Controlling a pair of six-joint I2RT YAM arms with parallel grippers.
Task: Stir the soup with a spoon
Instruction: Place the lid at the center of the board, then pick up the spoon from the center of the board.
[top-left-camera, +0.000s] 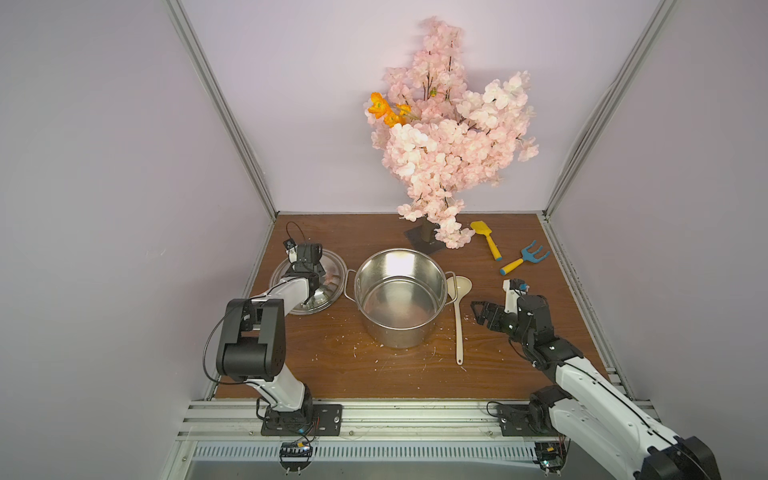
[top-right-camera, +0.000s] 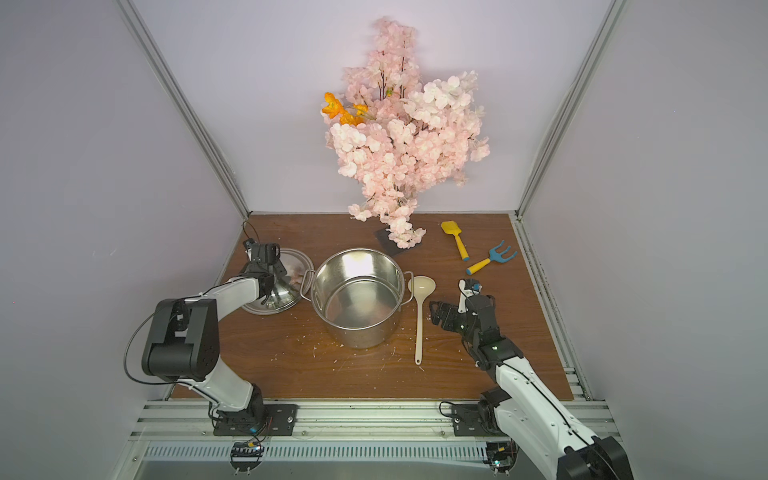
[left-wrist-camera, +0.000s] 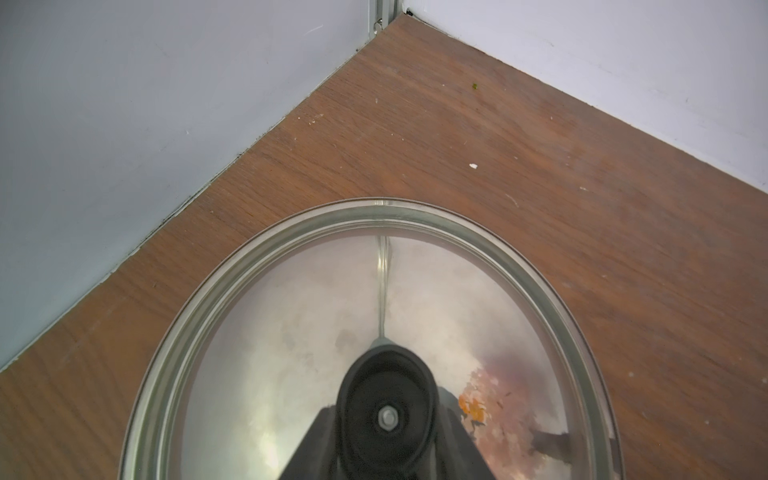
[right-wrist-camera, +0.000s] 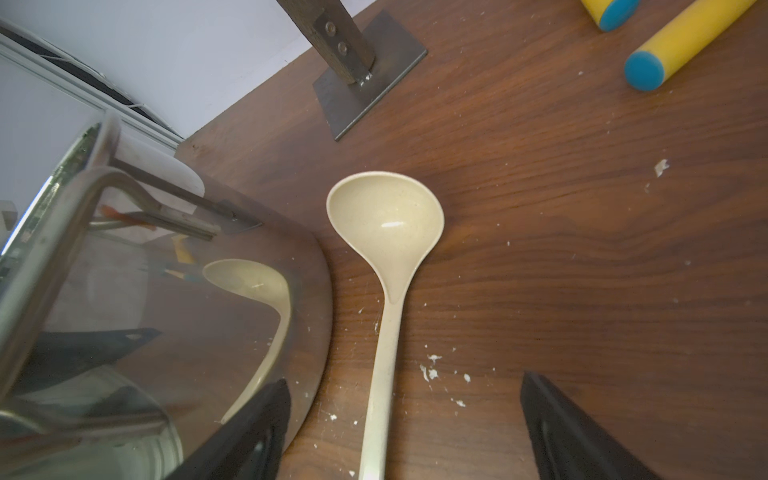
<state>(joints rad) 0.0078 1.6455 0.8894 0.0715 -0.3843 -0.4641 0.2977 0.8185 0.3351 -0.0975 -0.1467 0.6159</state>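
Stainless steel takes the middle of the brown wooden table (top-left-camera: 324, 365): a tall pot (top-left-camera: 395, 332) with two loop handles stands upright and uncovered, and in both top views its inside shows only bare, shiny metal. At the pot's 9 o'clock its lid (top-left-camera: 332, 272) lies on the table just beside one loop handle. The left gripper (top-left-camera: 311, 291) hangs over the lid's middle. In the left wrist view the black knob (left-wrist-camera: 386, 411) sits low in the picture with dark shapes on either side of it. I cannot tell whether the jaws pinch the knob or merely flank it. At the pot's 3 o'clock the cream-white spoon (top-left-camera: 459, 320) lies flat on the wood with its round bowl facing up toward 12 o'clock, just beside the other loop handle, and its slim handle pointing to 6 o'clock. The right gripper (top-left-camera: 478, 313) hovers at the spoon's 3 o'clock, near the middle of the handle, with its jaws spread wide and holding nothing. In the right wrist view the handle runs between the two black fingers (right-wrist-camera: 257, 432). A pink blossom branch (top-left-camera: 449, 145) rises from a dark base plate (top-left-camera: 415, 239) at the pot's 12 o'clock. A yellow toy shovel (top-left-camera: 486, 239) and a blue toy rake (top-left-camera: 525, 259) lie at its 2 o'clock. White crumbs are scattered on the wood around the pot.
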